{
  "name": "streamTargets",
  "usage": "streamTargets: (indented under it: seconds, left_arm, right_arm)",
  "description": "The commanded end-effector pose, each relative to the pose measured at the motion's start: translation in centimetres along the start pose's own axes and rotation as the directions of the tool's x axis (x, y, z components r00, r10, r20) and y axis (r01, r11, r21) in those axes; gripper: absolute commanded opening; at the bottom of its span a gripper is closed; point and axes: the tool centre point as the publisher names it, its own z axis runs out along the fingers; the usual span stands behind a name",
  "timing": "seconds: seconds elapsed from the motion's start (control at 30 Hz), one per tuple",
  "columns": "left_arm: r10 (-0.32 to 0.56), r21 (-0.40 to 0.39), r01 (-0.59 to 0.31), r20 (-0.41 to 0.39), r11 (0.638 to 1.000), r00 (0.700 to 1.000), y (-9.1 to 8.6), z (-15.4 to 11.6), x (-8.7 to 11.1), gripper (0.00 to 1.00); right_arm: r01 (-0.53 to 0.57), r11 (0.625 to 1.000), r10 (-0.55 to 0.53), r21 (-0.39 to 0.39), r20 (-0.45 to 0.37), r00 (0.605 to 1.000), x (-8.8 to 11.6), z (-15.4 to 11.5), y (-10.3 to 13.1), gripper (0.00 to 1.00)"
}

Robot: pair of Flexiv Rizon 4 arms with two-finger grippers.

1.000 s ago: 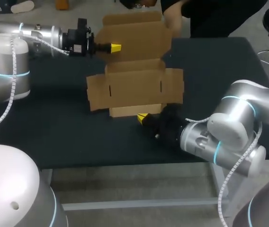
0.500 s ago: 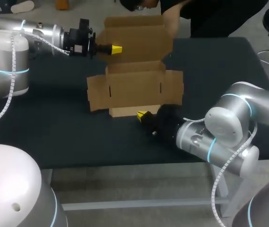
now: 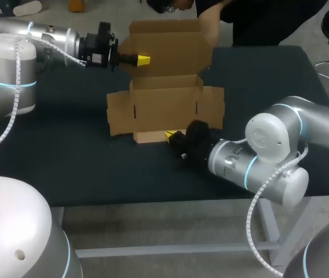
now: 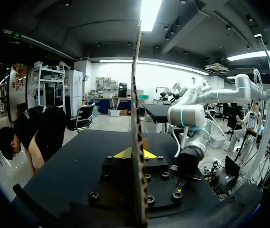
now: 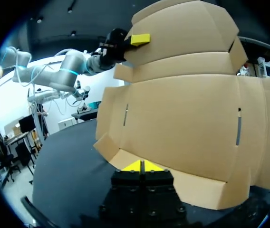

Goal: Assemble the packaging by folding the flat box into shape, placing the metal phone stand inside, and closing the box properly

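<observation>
The brown cardboard box (image 3: 164,107) lies partly unfolded in the middle of the black table, side flaps spread out. Its big lid panel (image 3: 170,49) stands raised at the back, and my left gripper (image 3: 143,59) is shut on its left edge. In the left wrist view that panel (image 4: 135,95) shows edge-on, rising from between the fingers of the left gripper (image 4: 135,153). My right gripper (image 3: 169,135) is shut, its tips against the box's front flap (image 5: 197,187), low at the table. The right gripper (image 5: 142,166) holds nothing. No phone stand is visible.
A person leans over the table's far edge (image 3: 257,47), with an arm (image 3: 208,26) just behind the lid's right corner; I cannot tell whether it touches. Bare black tabletop (image 3: 60,150) lies to the left and right of the box.
My right arm has swung left and moved its gripper closer in against the front flap. The left gripper has held the lid panel in place.
</observation>
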Motion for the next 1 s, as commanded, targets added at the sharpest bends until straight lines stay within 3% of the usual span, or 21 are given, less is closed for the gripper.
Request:
streamTargets:
  seconds: [0.03, 0.23, 1.0]
  left_arm:
    - [0.0, -0.002, 0.0, -0.006, 1.0, 1.0, 0.1, -0.1, -0.1, 0.0]
    - [0.0, -0.002, 0.0, -0.006, 1.0, 1.0, 0.1, -0.1, -0.1, 0.0]
    - [0.0, -0.002, 0.0, -0.006, 1.0, 1.0, 0.1, -0.1, -0.1, 0.0]
  right_arm:
    - [0.002, 1.0, -0.005, 0.027, 0.128, 0.992, 0.1, 1.0, -0.1, 0.0]
    - [0.008, 0.997, -0.019, 0.072, 0.158, 0.987, -0.1, 1.6, -0.3, 0.0]
    - [-0.009, 0.996, -0.009, 0.093, 0.197, 0.98, 0.2, 0.8, -1.4, 0.0]
